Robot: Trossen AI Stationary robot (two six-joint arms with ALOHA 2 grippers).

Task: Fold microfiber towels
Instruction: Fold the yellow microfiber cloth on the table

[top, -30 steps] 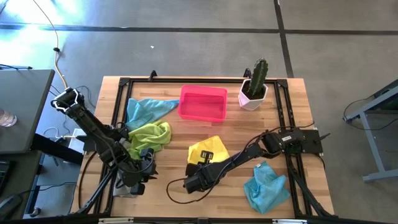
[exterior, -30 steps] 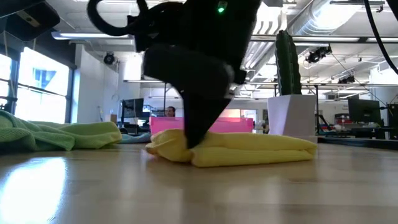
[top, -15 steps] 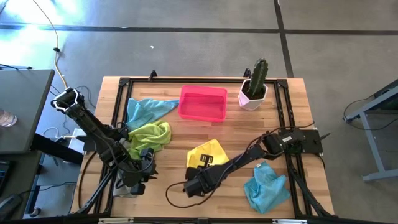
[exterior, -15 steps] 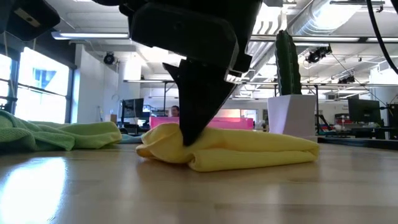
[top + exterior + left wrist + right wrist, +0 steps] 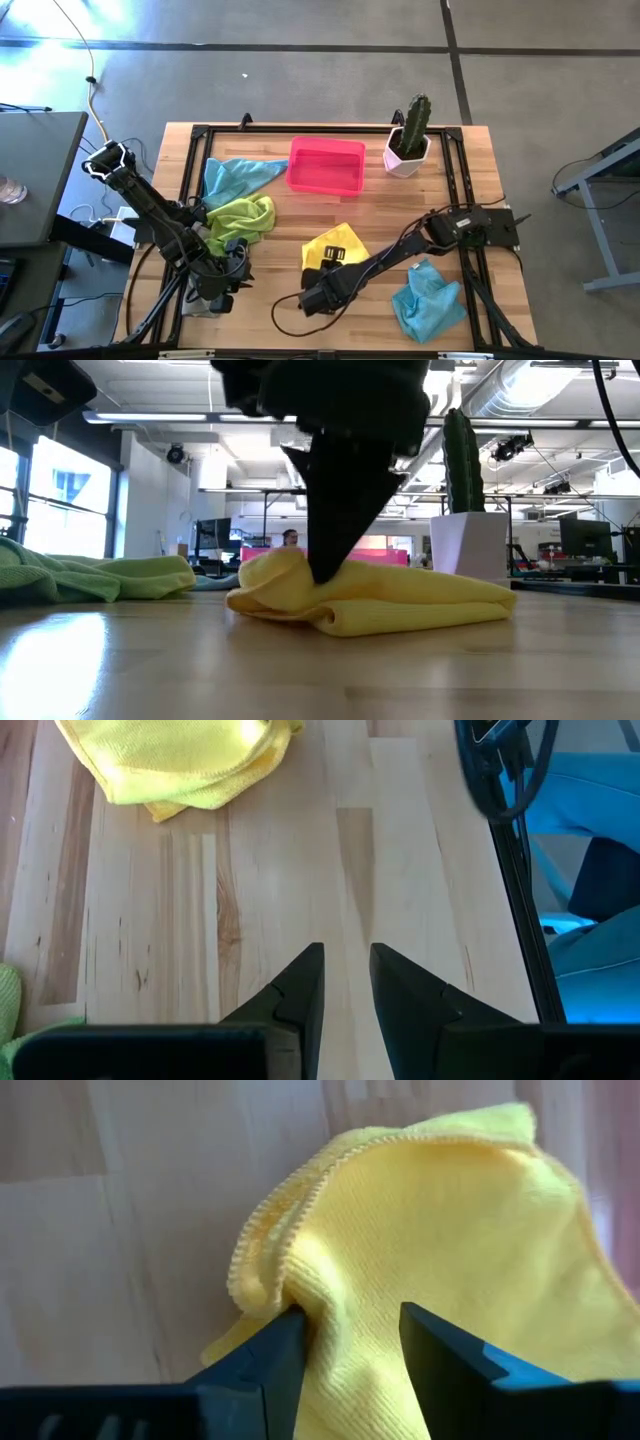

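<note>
Yellow towel (image 5: 440,1270) partly off-frame

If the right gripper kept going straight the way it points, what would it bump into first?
The yellow towel. The right gripper already has a fold of it between its parted fingers, so it would likely push deeper into the cloth.

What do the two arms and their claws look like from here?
Both arms are dark, jointed and slim. The left arm has a white-edged part near its base; the right arm trails black cable loops. The left claw and right claw have dark, tapering wedge fingers.
</note>
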